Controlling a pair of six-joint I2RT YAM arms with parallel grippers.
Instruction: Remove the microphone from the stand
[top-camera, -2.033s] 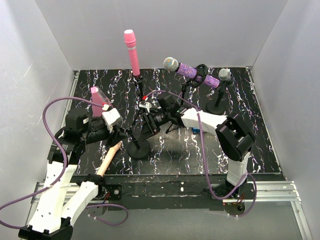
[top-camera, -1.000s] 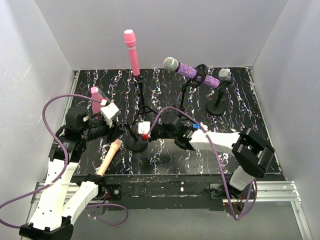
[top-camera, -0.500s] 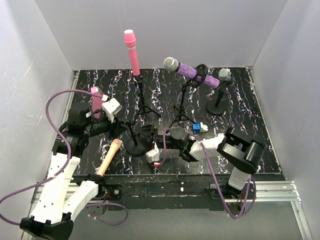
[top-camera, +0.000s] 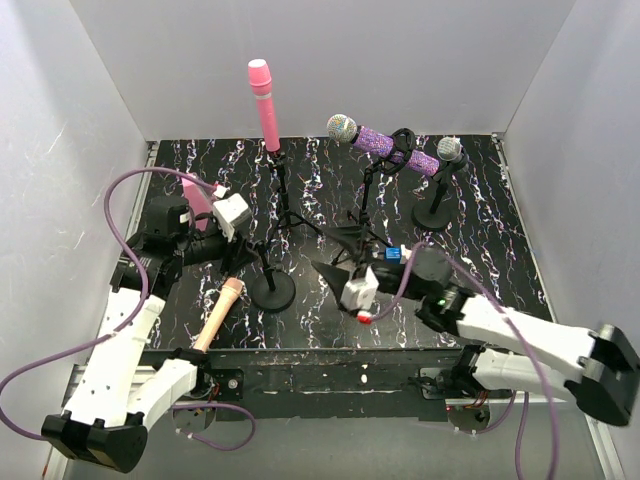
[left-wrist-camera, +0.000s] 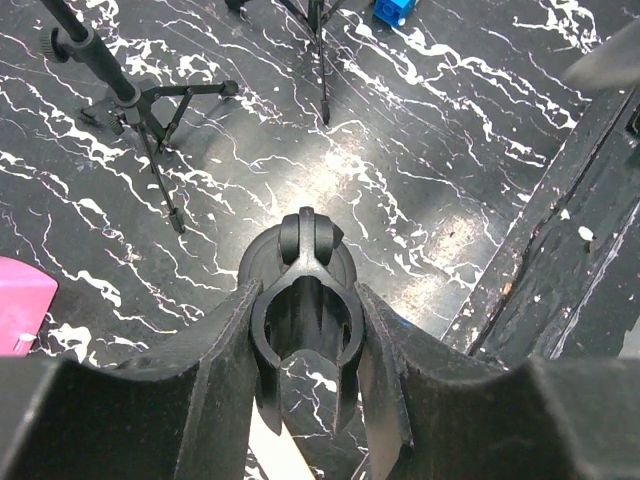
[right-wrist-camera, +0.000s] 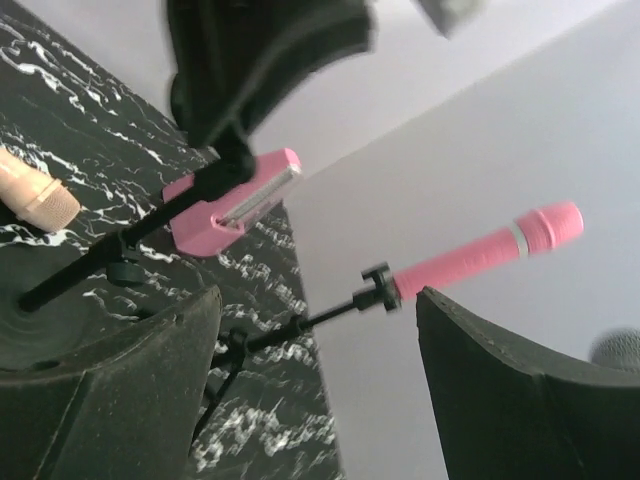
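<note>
Microphone (top-camera: 222, 312): rigid, light, slick; grip mid-handle.
Left tool (left-wrist-camera: 303, 330): pinching empty stand clip (left-wrist-camera: 306, 240).
Right tool (right-wrist-camera: 318, 300): agape, empty.

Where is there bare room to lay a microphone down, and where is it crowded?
Bare mat lies on the right, between the small stand at the back, the wall and the right arm. A smaller patch sits back left, between the pink box and the tripod. The middle is crowded: tripod legs, blue cube, and the stand between the left fingers.
</note>
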